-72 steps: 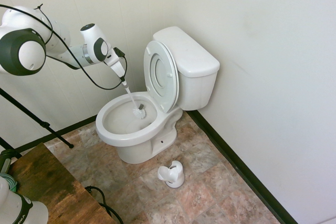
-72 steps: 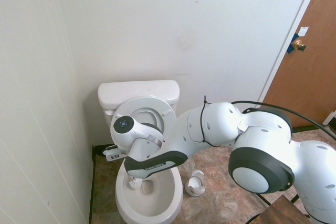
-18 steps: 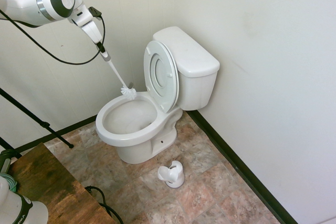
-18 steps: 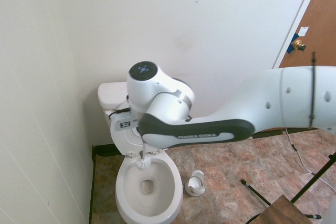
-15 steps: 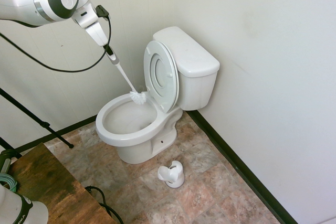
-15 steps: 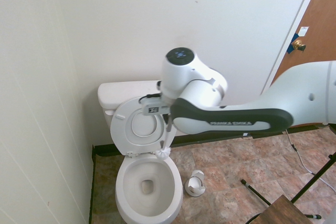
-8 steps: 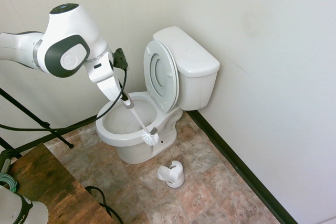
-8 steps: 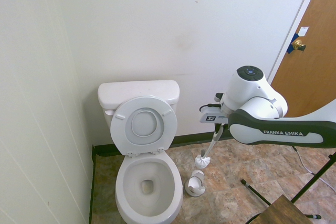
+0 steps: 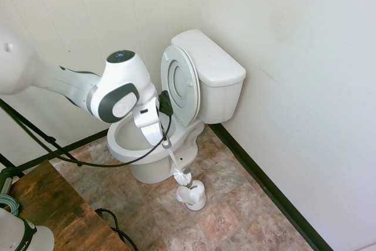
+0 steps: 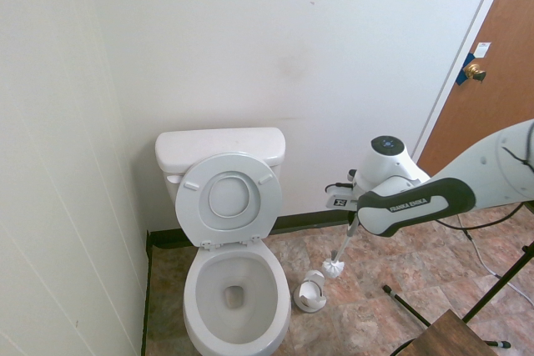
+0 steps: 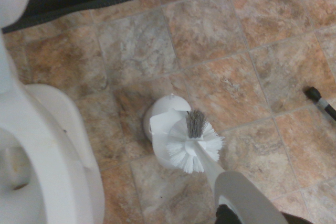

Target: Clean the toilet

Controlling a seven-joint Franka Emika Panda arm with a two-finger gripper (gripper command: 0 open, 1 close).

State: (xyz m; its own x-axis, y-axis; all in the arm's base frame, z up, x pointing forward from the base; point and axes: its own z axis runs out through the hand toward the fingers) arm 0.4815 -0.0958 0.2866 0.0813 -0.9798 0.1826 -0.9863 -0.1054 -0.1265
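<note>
White ceramic: the toilet (image 9: 176,116) is set against the back wall in the corner of the room, on a floor (image 9: 235,204) of brown and tan stone-look tiles
Seat and lid: both are raised and leaned back against the boxy tank (image 10: 220,147); the oval bowl (image 10: 236,289) is left uncovered
Pincer: the pincer (image 9: 163,140) is pointed steeply down beside the bowl and is seen pressed together on the handle of a toilet brush (image 9: 181,175)
Brush: the white bristle head is hung just above the brush holder (image 9: 192,195); in the wrist view the head (image 11: 193,147) is overlapped with the holder (image 11: 160,124), and contact between them cannot be told
Holder: a small white cup is stood on the tiles, just beside the toilet base
Door: a brown wooden door (image 10: 492,97) with a brass knob is seen at the far side in the second exterior view
Baseboard: a dark strip (image 9: 270,195) is run along the foot of the walls
</note>
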